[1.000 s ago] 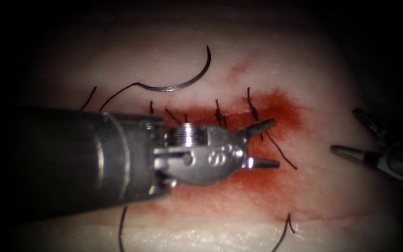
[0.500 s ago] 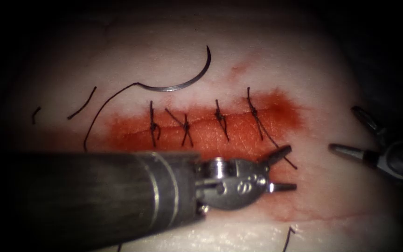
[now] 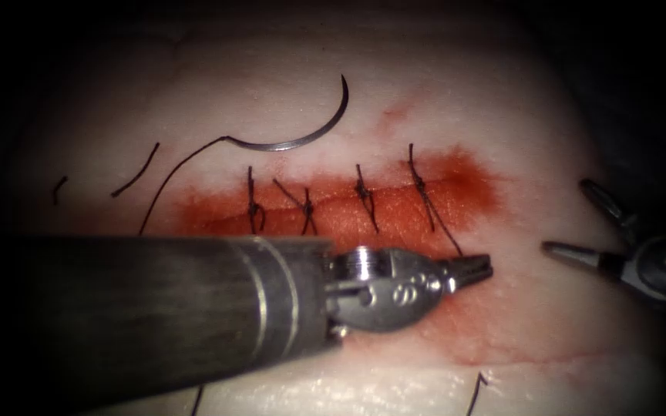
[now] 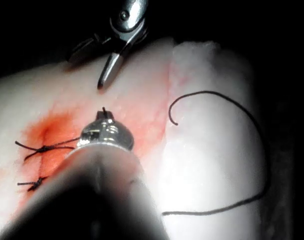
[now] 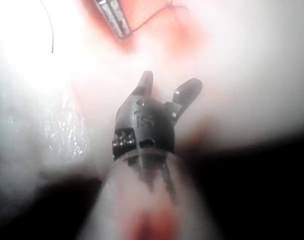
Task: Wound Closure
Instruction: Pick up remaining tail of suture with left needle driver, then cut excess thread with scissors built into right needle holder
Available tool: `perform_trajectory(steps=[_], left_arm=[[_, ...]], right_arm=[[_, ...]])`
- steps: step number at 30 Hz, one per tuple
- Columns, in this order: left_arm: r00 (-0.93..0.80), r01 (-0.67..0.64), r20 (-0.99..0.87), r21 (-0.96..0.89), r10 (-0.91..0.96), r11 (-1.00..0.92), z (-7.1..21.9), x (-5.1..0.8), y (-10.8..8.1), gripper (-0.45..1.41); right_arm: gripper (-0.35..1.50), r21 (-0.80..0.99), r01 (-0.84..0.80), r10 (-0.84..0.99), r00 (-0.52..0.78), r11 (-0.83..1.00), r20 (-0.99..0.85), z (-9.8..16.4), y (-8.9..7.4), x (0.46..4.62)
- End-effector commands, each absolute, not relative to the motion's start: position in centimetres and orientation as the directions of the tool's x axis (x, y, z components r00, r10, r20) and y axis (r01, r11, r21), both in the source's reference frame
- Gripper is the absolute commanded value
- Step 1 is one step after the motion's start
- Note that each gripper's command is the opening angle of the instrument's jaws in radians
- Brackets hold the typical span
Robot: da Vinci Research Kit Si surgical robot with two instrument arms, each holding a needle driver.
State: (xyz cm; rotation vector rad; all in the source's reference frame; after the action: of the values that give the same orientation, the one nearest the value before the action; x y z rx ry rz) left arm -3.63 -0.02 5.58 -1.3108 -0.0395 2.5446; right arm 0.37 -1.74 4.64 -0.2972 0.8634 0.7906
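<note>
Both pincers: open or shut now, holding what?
Left arm's steel pincer: shut on the dark thread tail.
Right arm's steel pincer: open, holding nothing.

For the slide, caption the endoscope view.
Left tool shut on thread tail; right tool open; needle free on tissue.

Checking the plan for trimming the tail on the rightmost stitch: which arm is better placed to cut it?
Right gripper: open, empty, just right of the cut, and only it cuts. Left gripper is shut on that thread tail.
</note>
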Motion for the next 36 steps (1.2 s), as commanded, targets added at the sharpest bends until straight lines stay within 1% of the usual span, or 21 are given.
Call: perform_trajectory(steps=[1, 3, 4, 5, 8, 10, 17, 19, 24, 30, 36], left_arm=[[-0.545, -0.23, -0.795, -0.163, 0.266, -0.959, 5.6, -3.59, 0.1, -0.45], [-0.523, -0.248, -0.809, -0.158, 0.27, -0.956, 5.5, -3.47, 0.2, -0.45], [-0.523, -0.248, -0.809, -0.158, 0.27, -0.956, 5.5, -3.47, 0.2, -0.45], [-0.509, -0.261, -0.817, -0.155, 0.272, -0.953, 5.4, -3.39, 0.2, -0.45], [-0.502, -0.267, -0.82, -0.157, 0.276, -0.951, 5.4, -3.3, 0.3, -0.45], [-0.499, -0.267, -0.821, -0.159, 0.277, -0.951, 5.4, -3.28, 0.3, -0.45], [-0.493, -0.281, -0.823, -0.155, 0.281, -0.947, 5.3, -3.17, 0.3, -0.45], [-0.493, -0.28, -0.823, -0.156, 0.281, -0.947, 5.3, -3.16, 0.3, -0.45], [-0.496, -0.282, -0.822, -0.152, 0.28, -0.947, 5.2, -3.14, 0.3, -0.45], [-0.498, -0.284, -0.821, -0.151, 0.28, -0.947, 5.2, -3.17, 0.2, -0.45], [-0.499, -0.288, -0.819, -0.15, 0.282, -0.946, 5.2, -3.2, 0.2, -0.45]], right_arm=[[1.3, 0.084, -0.635, 0.422, 0.404, 0.768, -0.812, 4.7, -1.8, 0.56], [1.33, 0.065, -0.554, 0.343, 0.416, 0.83, -0.842, 4.8, -1.7, 0.68], [1.33, 0.065, -0.554, 0.343, 0.416, 0.83, -0.842, 4.8, -1.7, 0.68], [1.37, 0.022, -0.498, 0.27, 0.433, 0.867, -0.86, 4.8, -1.6, 0.77], [1.37, -0.031, -0.442, 0.19, 0.447, 0.897, -0.874, 4.8, -1.6, 0.91], [1.37, -0.037, -0.43, 0.175, 0.444, 0.902, -0.879, 4.8, -1.6, 0.95], [1.42, -0.03, -0.379, 0.132, 0.393, 0.925, -0.91, 4.9, -1.6, 1.42], [1.42, -0.035, -0.373, 0.122, 0.389, 0.927, -0.913, 4.9, -1.6, 1.5], [1.35, -0.039, -0.366, 0.111, 0.381, 0.93, -0.918, 4.9, -1.6, 1.63], [1.15, -0.049, -0.361, 0.099, 0.38, 0.931, -0.92, 4.9, -1.6, 1.76], [1.13, -0.065, -0.367, 0.087, 0.385, 0.928, -0.919, 4.9, -1.5, 1.86]])
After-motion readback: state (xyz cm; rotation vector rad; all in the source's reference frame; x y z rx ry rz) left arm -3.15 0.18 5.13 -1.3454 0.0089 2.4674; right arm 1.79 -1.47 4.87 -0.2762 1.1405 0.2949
